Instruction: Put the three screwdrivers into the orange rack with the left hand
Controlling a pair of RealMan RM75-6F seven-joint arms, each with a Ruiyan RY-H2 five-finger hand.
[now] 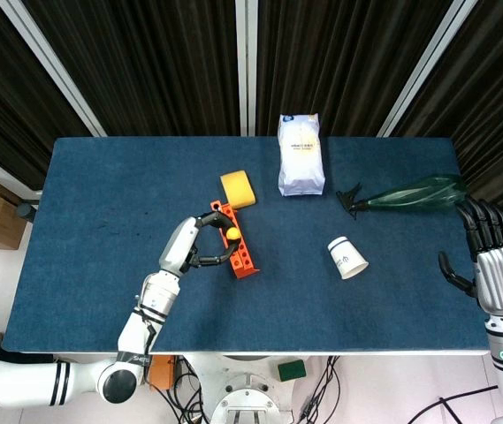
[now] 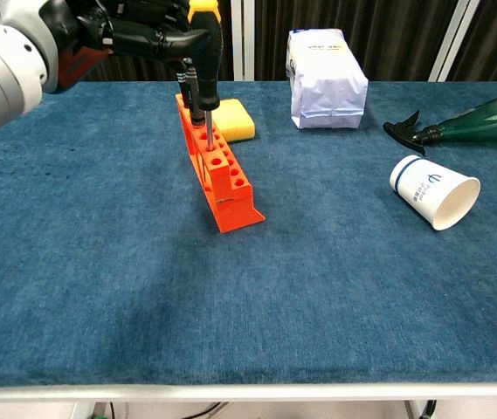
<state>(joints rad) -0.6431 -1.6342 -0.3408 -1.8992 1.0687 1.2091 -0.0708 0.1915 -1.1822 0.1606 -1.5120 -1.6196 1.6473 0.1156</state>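
- The screwdriver (image 2: 200, 65), with its yellow-topped black handle, stands upright over the orange rack (image 2: 217, 166); its thin metal shaft reaches down into one of the holes towards the near end of the rack.
- From the head view the yellow cap of the handle (image 1: 232, 230) shows as a round dot right above the rack (image 1: 240, 246).
- The left robot hand (image 1: 200, 237) is clamped on the handle, its dark fingers (image 2: 156, 39) curled round it from the left side of the chest view.
- Only this one screwdriver can be made out; the other holes that show along the near half of the rack look unfilled.
- The rack lies on the blue surface (image 2: 100, 262), running at a slant from the far left toward the near right.
- A yellow sponge (image 2: 231, 119) sits just beside the rack's far end, on its right.
- A white bag (image 2: 327, 78) stands upright further back on the surface.
- A green spray bottle (image 2: 462, 122) lies on its side to the right, its black trigger head pointing left.
- A white paper cup (image 2: 433, 191) lies tipped over, near the bottle and well apart from the rack.
- The right robot hand (image 1: 491, 265) hangs at the right edge of the surface, fingers apart and holding nothing.
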